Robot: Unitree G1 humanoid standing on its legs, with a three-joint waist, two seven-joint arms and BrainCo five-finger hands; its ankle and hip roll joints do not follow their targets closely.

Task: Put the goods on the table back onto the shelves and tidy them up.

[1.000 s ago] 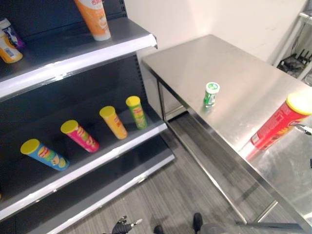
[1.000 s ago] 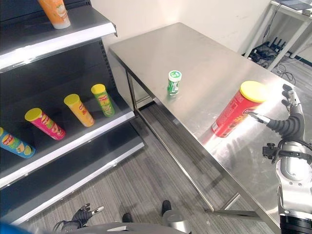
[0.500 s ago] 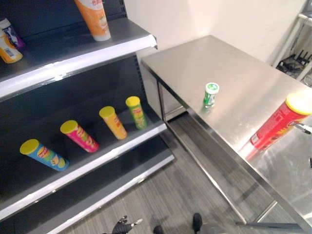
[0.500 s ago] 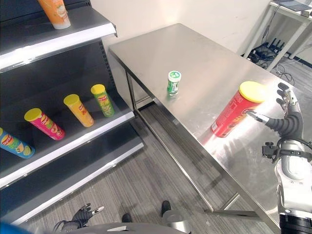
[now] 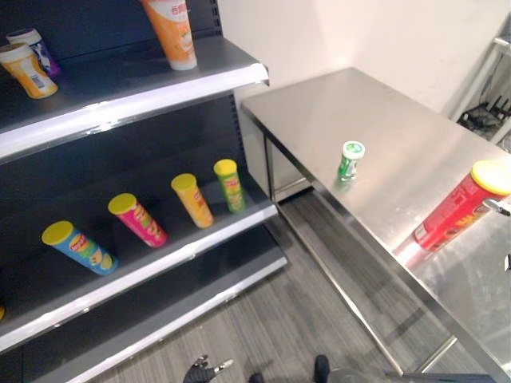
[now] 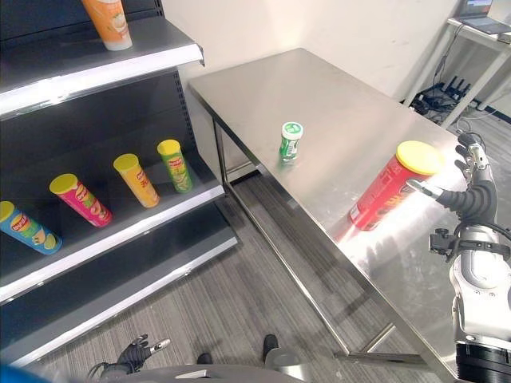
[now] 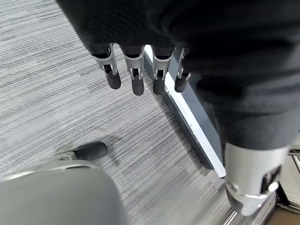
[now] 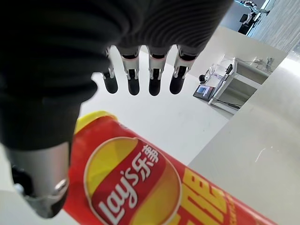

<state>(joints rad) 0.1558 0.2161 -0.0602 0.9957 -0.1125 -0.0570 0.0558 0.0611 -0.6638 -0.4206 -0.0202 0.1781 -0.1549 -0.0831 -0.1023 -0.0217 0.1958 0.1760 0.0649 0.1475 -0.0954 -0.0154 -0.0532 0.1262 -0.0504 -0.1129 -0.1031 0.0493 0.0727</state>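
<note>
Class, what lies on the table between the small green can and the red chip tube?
Nothing: in the right eye view the table is bare steel between the small green can and the red chip tube.

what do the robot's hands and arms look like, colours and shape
Each hand has silver fingers with dark rounded tips and a separate silver thumb. A dark ribbed cover wraps the back of the hand and the wrist. The right hand sits on a silver-grey forearm with a black band lower down. The left hand looks the same, dark with silver fingers.
</note>
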